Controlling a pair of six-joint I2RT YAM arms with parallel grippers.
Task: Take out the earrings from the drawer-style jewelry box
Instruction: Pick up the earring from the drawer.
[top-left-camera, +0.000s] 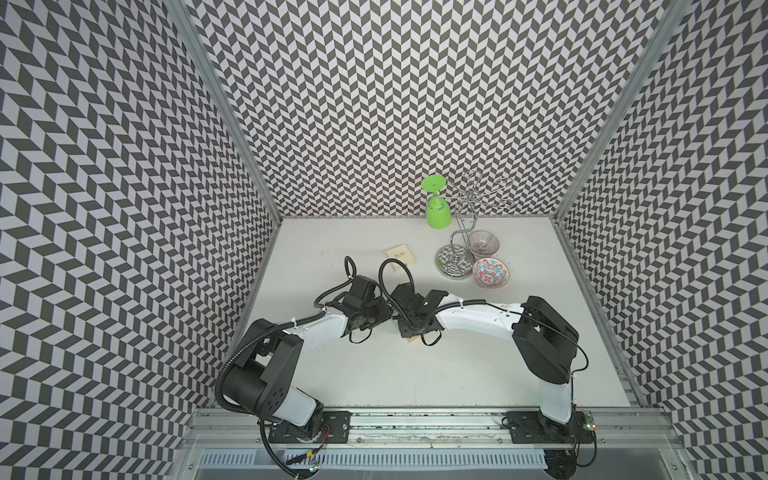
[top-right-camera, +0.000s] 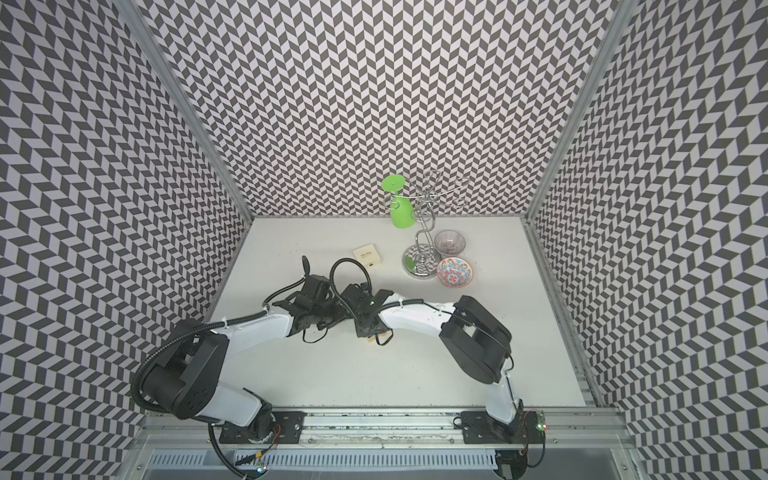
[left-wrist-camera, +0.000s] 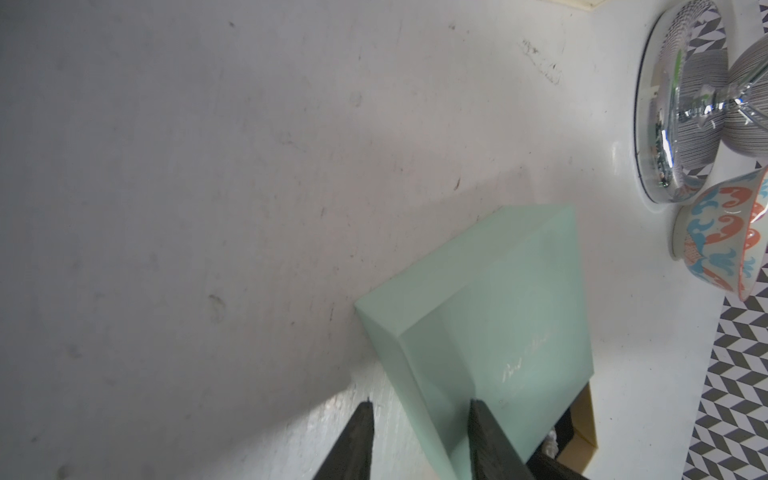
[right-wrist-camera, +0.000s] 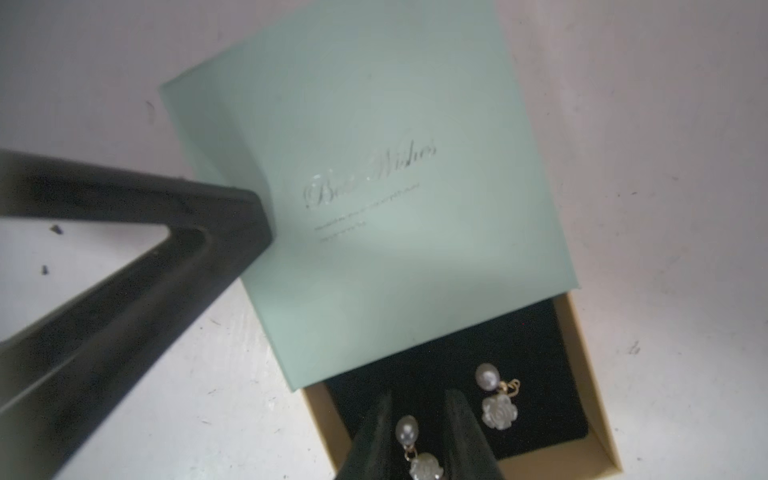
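Earrings (right-wrist-camera: 498, 399) — two, each a pearl over a pale rosette — lie on the black pad (right-wrist-camera: 536, 345) of the tan drawer (right-wrist-camera: 579, 332), which sticks partway out of its mint sleeve (right-wrist-camera: 374, 187) on the table (right-wrist-camera: 665, 166). My right pincer (right-wrist-camera: 419, 392) stands astride one of them, jaws narrowly apart, not pinching it. My left pincer (left-wrist-camera: 420, 402) is parted too — the sleeve's corner shows between its fingers, one finger (right-wrist-camera: 249, 216) against the sleeve's side.
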